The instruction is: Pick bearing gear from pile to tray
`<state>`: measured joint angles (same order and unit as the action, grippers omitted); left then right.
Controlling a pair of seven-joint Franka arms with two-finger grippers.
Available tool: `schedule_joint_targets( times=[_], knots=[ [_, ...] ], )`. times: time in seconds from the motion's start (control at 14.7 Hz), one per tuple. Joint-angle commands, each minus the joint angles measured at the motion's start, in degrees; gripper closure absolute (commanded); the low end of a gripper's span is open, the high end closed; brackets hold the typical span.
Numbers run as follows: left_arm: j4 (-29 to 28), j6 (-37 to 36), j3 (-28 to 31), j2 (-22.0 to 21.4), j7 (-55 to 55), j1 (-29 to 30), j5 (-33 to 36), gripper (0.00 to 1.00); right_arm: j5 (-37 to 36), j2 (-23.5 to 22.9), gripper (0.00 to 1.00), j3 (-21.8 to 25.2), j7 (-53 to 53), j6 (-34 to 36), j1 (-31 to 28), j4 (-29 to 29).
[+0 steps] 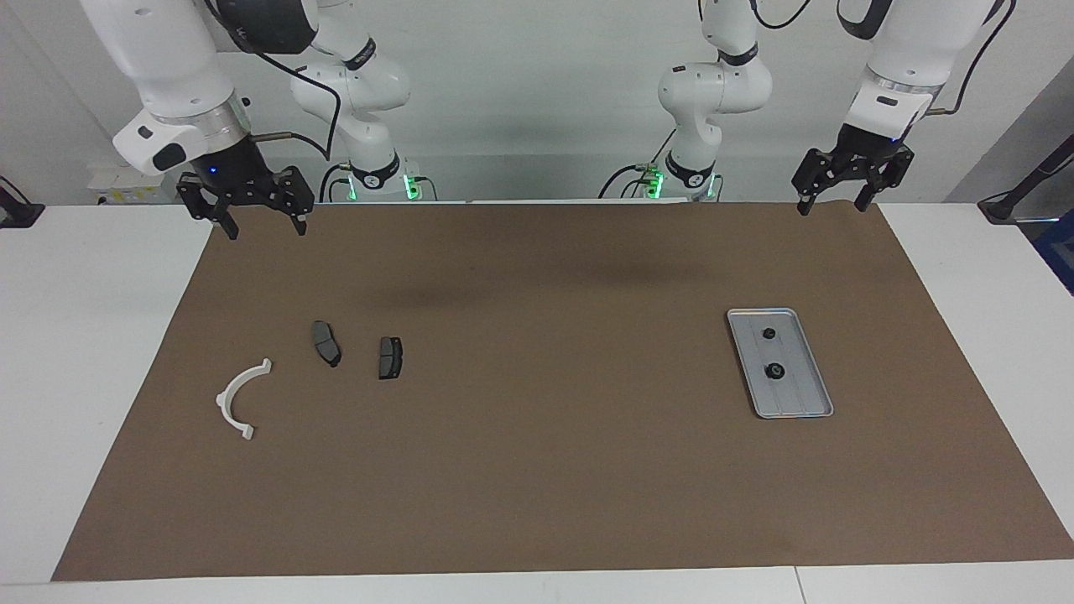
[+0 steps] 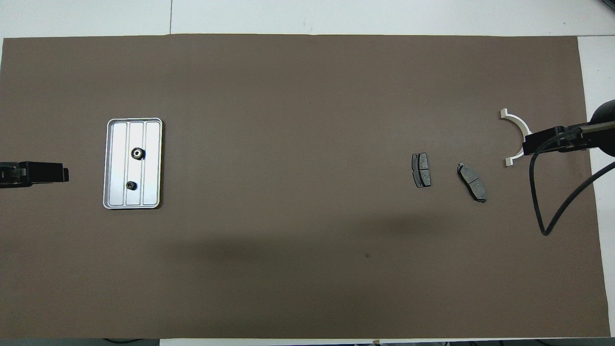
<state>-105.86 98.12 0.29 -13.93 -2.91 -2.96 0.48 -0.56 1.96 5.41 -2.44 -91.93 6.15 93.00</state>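
Surface: brown mat on a white table, pale wall at the robots' end.
Landmark: tray, silver, ridged lengthwise, flat on the mat toward the left arm's end.
Gears: two small black round gears lie in the tray. One gear sits at the tray's end nearer the robots; the bigger gear sits near the tray's middle. They are apart, neither touching the rim.
Pile: well apart from the tray, toward the right arm's end of the mat.
Pads: two dark grey pads. One pad is the pile part closest to the tray; the second pad lies beside it, farther from the tray, tilted.
Arc: white arc, the part farthest from the tray and a little farther from the robots than the pads, lying flat, touching nothing.
Left gripper: raised over the left arm's end of the mat, well clear of the tray, fingers spread, nothing between them.
Right gripper: raised over the right arm's end of the mat, far from the tray, waiting, fingers spread and empty.
Cable: black cable hangs from the right arm, showing in the overhead view near the arc.
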Motion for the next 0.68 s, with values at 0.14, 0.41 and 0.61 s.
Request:
schedule_joint_targets(
  times=[0.14, 0.41, 0.61],
  knots=[
    [7.50, -6.88, 0.33, 4.42, 0.45, -1.00, -0.57, 0.00, 0.38, 1.56, 0.00, -0.05, -0.46, 0.52, -0.08, 1.48],
    [10.15, -9.35, 0.33, 6.89, 0.45, -2.05, -0.83, 0.00, 0.38, 1.56, 0.00, -0.05, -0.46, 0.52, -0.08, 1.48],
    [9.98, -9.70, 0.33, 7.16, 0.53, -2.05, -1.18, 0.00, 0.38, 1.56, 0.00, -0.05, -0.46, 0.52, -0.08, 1.48]
  ],
)
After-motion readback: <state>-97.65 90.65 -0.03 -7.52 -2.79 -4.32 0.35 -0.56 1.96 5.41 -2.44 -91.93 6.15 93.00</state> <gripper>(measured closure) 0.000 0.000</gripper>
